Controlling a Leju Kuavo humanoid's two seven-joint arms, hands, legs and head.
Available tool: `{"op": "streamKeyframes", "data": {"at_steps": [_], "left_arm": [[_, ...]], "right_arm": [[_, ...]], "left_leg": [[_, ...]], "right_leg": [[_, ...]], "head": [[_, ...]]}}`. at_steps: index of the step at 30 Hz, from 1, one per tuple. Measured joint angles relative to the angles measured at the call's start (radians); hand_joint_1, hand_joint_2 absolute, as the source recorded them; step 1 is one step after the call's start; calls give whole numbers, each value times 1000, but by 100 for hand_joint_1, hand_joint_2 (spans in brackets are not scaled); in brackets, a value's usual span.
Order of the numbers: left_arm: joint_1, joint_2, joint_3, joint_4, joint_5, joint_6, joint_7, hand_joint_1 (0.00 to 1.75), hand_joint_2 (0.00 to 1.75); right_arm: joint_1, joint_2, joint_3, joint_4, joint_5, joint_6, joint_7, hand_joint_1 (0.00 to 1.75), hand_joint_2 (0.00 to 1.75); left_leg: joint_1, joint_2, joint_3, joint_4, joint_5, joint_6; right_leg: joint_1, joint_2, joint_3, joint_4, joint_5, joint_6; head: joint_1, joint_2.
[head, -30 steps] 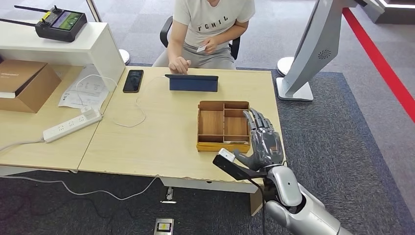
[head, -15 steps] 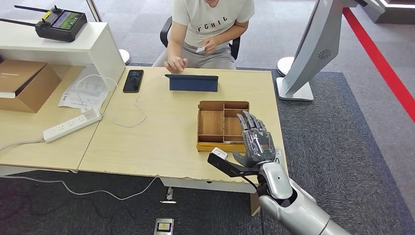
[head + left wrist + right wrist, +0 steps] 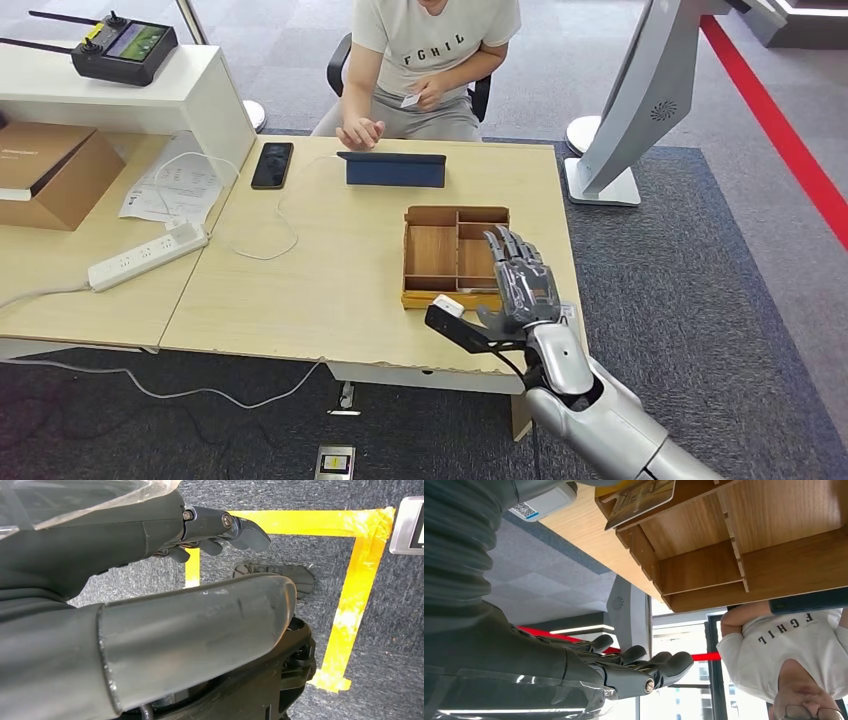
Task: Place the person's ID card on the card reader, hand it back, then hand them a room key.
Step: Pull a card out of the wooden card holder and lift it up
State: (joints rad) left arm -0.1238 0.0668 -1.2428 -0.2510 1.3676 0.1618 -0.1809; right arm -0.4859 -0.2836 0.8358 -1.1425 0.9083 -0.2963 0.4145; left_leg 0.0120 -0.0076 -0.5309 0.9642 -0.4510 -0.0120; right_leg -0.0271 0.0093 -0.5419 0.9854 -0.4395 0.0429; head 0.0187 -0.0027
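Observation:
A person sits across the table and holds a small white card near their chest. My right hand hovers with its fingers spread over the near right corner of the wooden compartment tray, holding nothing. A gold-printed card lies in the tray's near slot, close to my right hand. A dark blue flat device stands at the far side of the table in front of the person. My left hand hangs beside my body over the floor with nothing in it.
A small white QR-labelled piece lies at the table edge by my right wrist. A black phone, a power strip with cables, papers and a cardboard box occupy the left. A grey stand rises beyond the table's right end.
My right hand has shifted slightly left and down, now lying over the tray's near right corner. The person's free hand is still near the table edge.

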Motion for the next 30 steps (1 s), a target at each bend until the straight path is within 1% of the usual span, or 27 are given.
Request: {"op": "streamKeyframes", "data": {"at_steps": [10, 23, 30], "left_arm": [[0, 0, 0, 0, -1, -3, 12, 0, 0], [3, 0, 0, 0, 4, -1, 15, 0, 0], [3, 0, 0, 1, 6, 3, 21, 0, 0]], "right_arm": [[-8, 2, -7, 39, 10, 31, -1, 0, 175], [-7, 2, -16, 65, 15, 38, -3, 0, 175], [-9, 8, -16, 85, -6, 41, -20, 0, 175]], "left_leg": [[0, 0, 0, 0, 0, 0], [0, 0, 0, 0, 0, 0], [0, 0, 0, 0, 0, 0]], "right_leg": [[0, 0, 0, 0, 0, 0], [0, 0, 0, 0, 0, 0], [0, 0, 0, 0, 0, 0]], "head": [[0, 0], [0, 0], [0, 0]]}}
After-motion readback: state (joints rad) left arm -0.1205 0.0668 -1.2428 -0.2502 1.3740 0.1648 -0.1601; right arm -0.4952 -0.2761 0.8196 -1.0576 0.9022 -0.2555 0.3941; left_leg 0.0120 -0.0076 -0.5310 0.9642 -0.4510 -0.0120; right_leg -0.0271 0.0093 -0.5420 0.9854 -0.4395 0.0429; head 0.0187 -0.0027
